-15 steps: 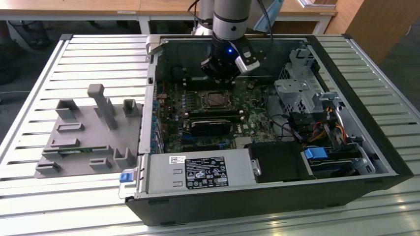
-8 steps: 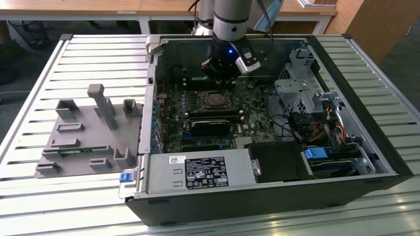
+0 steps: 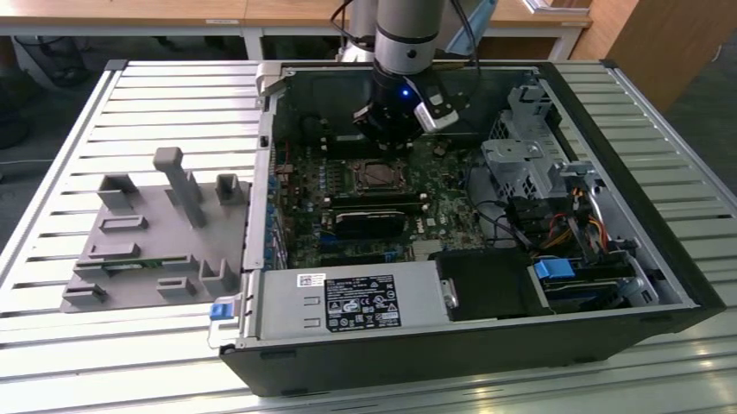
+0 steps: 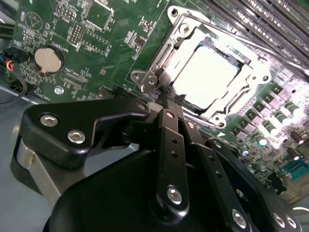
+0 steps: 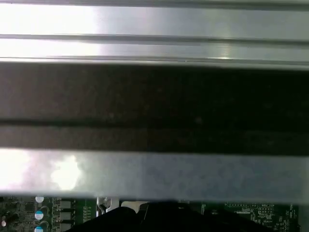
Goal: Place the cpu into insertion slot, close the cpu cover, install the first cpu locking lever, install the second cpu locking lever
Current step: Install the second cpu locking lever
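the small flat square cpu with its silvery-grey metal face [image 4: 205, 77] is seen seated in the square insertion slot with a silvery metal rim [image 3: 377, 175] on the green motherboard [image 4: 72, 53] inside the open black computer case [image 3: 645, 259]. in the second wrist view, the thin silvery metal cpu cover frame [image 4: 251, 79] is laid down around the chip, whose bright face is shown through the central window. the black gripper [image 4: 167, 99] is held just beside the near edge of the socket, with its two fingers [image 4: 169, 140] brought together to a narrow tip; nothing is seen clamped between them. in the exterior view the gripper [image 3: 389, 138] is positioned directly above the far side of the socket, hung from the grey arm [image 3: 406, 34]. a round silver coin battery [image 4: 48, 59] is mounted on the board, well apart from the socket. long black memory sticks [image 3: 371, 207] are set near the socket. a grey plastic parts fixture [image 3: 150, 233] is placed on the slatted metal table [image 3: 69, 345], at the exterior view's left of the case.
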`<move>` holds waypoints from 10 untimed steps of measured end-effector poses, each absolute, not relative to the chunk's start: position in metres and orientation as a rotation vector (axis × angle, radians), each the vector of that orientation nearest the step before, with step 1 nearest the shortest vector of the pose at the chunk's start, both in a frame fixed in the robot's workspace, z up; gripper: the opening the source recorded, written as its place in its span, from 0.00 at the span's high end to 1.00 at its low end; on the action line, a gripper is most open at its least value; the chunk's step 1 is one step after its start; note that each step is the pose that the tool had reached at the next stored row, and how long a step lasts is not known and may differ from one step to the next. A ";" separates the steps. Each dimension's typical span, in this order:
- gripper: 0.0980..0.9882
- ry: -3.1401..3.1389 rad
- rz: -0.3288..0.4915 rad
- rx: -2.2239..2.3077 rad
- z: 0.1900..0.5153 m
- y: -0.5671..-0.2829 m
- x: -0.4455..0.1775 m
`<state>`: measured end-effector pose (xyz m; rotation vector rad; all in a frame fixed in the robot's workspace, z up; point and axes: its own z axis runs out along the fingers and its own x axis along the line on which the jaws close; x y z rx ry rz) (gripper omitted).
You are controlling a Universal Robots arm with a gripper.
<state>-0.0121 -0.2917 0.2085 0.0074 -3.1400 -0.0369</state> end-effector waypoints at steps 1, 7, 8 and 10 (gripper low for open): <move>0.99 -3.140 -0.037 0.008 0.208 -0.293 -0.012; 0.99 -3.140 -0.037 0.007 0.209 -0.297 -0.012; 0.99 -3.140 -0.038 0.007 0.211 -0.297 -0.012; 0.99 -3.140 -0.039 0.007 0.215 -0.297 -0.012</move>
